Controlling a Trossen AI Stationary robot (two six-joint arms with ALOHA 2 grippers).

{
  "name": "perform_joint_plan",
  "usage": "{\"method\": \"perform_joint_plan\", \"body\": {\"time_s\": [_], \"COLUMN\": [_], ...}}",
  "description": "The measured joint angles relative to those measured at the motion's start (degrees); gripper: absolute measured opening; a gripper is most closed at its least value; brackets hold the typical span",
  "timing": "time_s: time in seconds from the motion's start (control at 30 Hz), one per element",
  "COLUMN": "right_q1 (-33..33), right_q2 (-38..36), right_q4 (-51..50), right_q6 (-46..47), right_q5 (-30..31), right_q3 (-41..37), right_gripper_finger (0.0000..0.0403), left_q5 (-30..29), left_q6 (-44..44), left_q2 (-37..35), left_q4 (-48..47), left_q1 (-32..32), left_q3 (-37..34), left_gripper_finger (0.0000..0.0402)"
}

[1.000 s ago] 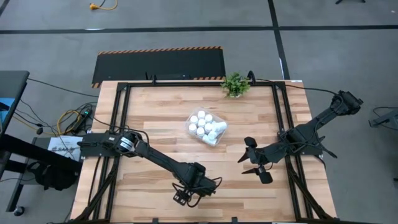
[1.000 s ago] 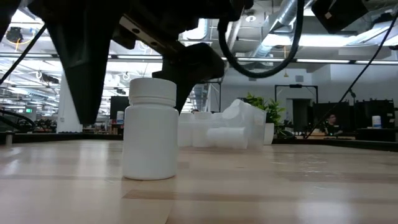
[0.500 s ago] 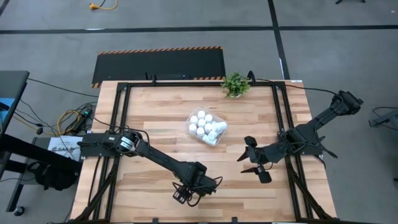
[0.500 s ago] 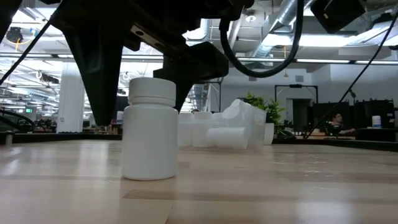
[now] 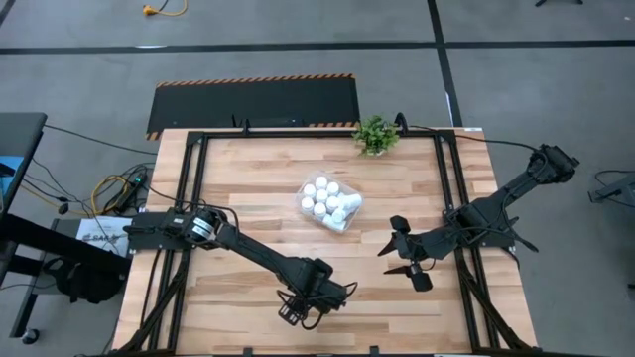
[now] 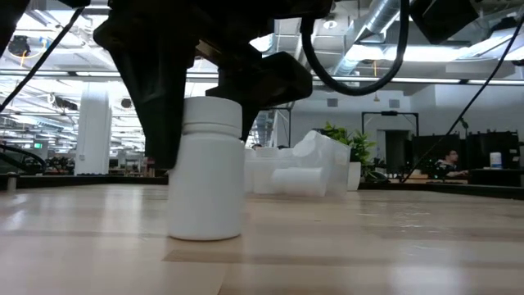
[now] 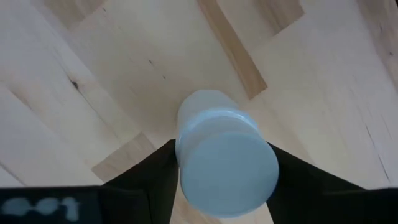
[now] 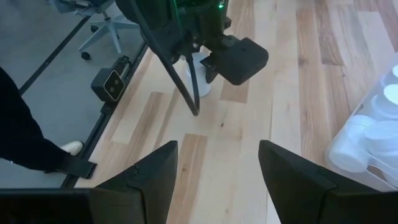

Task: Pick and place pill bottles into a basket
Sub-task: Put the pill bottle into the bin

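One white pill bottle (image 6: pixel 205 176) stands upright on its base on the wood table, near the front edge. My left gripper (image 5: pixel 301 310) is right above it, pointing down and shut on its cap, and hides it in the high view. The clear basket (image 5: pixel 330 203), mid-table, holds several white pill bottles (image 5: pixel 322 193). Over the table's right part, my right gripper (image 5: pixel 399 256) hovers open, with nothing between its fingers (image 8: pixel 149 180). My left gripper pinches the bottle's white cap (image 7: pixel 227 165) between its two fingers (image 7: pixel 155 174), one on each side. The fingers come from above and point down. The bottle is upright, and its base (image 6: pixel 205 233) rests on the table.
A small green potted plant (image 5: pixel 375 134) stands at the table's far edge. Black frame rails (image 5: pixel 451 188) run along the table's sides. Bare wood lies between the basket and the front edge. A person's dark trouser leg shows beyond the table's edge in the right wrist view.
My left gripper has stayed over the bottle and its fingers have closed in from wide apart onto the cap. The bottle has stayed upright on the table and has shifted slightly sideways. My right arm has kept still.
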Motion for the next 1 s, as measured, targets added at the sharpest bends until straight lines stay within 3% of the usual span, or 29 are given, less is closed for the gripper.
{"method": "perform_joint_plan", "body": {"time_s": [0.27, 0.57, 1.0], "right_q1": [0.0, 0.0, -0.4], "right_q2": [0.0, 0.0, 0.0], "right_q4": [0.0, 0.0, -0.2], "right_q6": [0.1, 0.1, 0.0], "right_q5": [0.0, 0.0, 0.0], "right_q3": [0.0, 0.0, 0.0], "right_gripper_finger": [0.0218, 0.0218, 0.0218], "left_q5": [-0.6, -4.2, -16.0], "left_q6": [0.0, 2.2, 10.2], "left_q2": [0.0, -0.1, -0.1], "left_q4": [0.2, -8.6, -28.0], "left_q1": [0.0, 0.2, 6.7], "left_q3": [0.0, 5.4, 21.1], "left_gripper_finger": [0.0177, 0.018, 0.018]}}
